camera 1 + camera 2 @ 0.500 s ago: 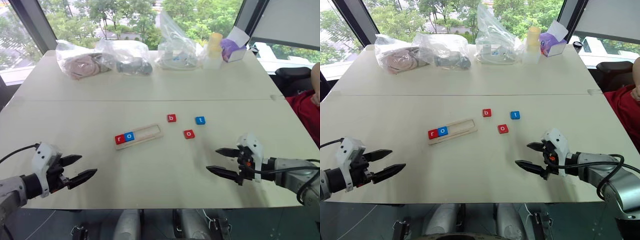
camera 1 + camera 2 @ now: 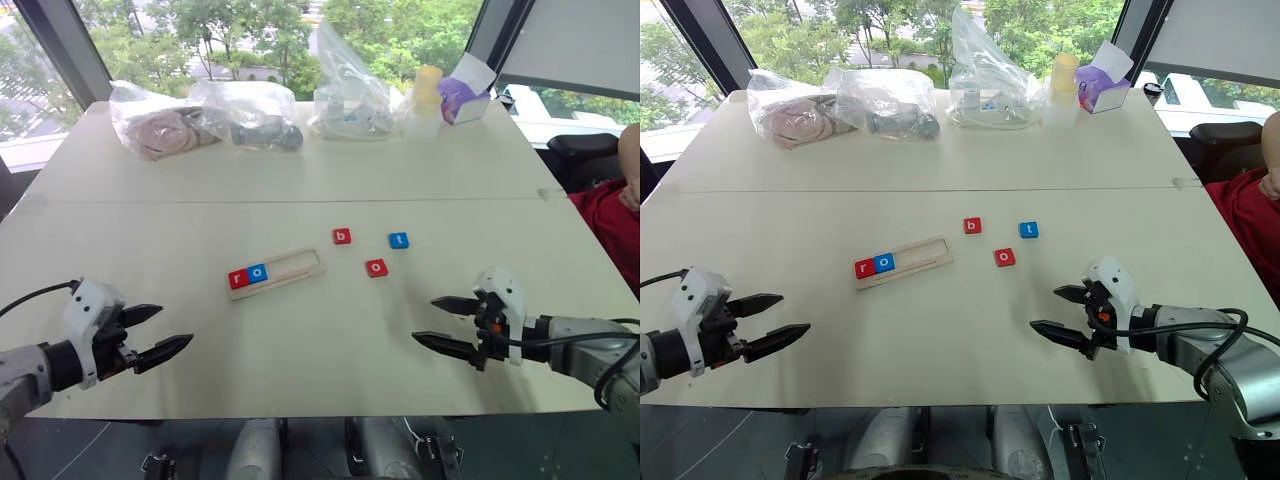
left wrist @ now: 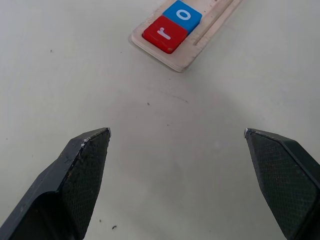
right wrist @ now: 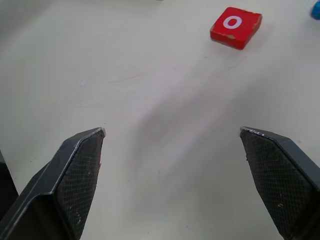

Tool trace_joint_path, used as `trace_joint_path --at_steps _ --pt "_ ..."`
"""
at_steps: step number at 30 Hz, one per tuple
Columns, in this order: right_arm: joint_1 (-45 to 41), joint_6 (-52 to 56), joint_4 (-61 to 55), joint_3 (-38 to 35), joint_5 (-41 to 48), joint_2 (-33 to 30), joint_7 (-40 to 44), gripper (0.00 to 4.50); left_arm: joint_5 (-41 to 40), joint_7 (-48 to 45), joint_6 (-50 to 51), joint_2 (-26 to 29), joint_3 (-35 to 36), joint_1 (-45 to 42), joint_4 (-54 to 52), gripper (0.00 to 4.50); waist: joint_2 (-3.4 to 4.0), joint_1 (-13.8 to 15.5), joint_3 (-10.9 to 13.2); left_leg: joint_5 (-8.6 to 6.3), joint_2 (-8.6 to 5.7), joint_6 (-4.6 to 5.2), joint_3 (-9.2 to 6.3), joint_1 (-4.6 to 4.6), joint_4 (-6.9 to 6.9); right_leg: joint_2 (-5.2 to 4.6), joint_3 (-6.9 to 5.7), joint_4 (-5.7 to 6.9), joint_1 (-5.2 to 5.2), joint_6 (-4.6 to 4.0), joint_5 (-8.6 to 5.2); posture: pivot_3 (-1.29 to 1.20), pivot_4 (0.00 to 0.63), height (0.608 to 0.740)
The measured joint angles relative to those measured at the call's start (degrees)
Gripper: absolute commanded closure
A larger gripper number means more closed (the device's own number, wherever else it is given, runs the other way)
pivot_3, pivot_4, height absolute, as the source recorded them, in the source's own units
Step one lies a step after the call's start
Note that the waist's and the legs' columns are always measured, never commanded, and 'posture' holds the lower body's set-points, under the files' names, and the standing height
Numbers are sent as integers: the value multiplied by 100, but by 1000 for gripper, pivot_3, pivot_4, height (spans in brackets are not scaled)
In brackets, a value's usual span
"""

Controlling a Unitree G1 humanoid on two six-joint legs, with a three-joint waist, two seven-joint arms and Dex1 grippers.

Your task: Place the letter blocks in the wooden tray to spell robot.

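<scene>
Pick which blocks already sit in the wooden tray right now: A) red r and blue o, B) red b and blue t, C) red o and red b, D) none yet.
A: the red r and the blue o sit side by side at the near-left end of the wooden tray, while b, t and the red o lie loose on the table.

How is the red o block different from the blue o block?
The red o block lies loose on the table, between the tray and the right gripper; the blue o block sits inside the wooden tray, touching the red r block. Both are small square tiles with a white o.
</scene>
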Motion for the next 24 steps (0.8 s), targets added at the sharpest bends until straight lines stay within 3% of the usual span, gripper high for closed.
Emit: trace_joint_path --at_steps 10,16,24 --pt "-245 575 16 -18 77 -33 -311 55 277 -19 -9 214 4 137 105 0 -1 9 0 0 0 0 -1 0 0 0 -1 0 0 0 0 0 150 740" --pt "-529 908 -256 35 468 42 -372 55 416 -407 -385 556 -160 -522 689 0 -1 14 0 0 0 0 -1 0 0 0 -2 1 0 0 0 0 150 740" --pt "-1962 1131 -672 1427 432 658 -762 55 1431 -1340 -1653 699 -2299 -2891 2386 0 -4 -1 -2 -1 -6 4 6 -18 -1 6 -2 1 -15 21 13 0 150 740"
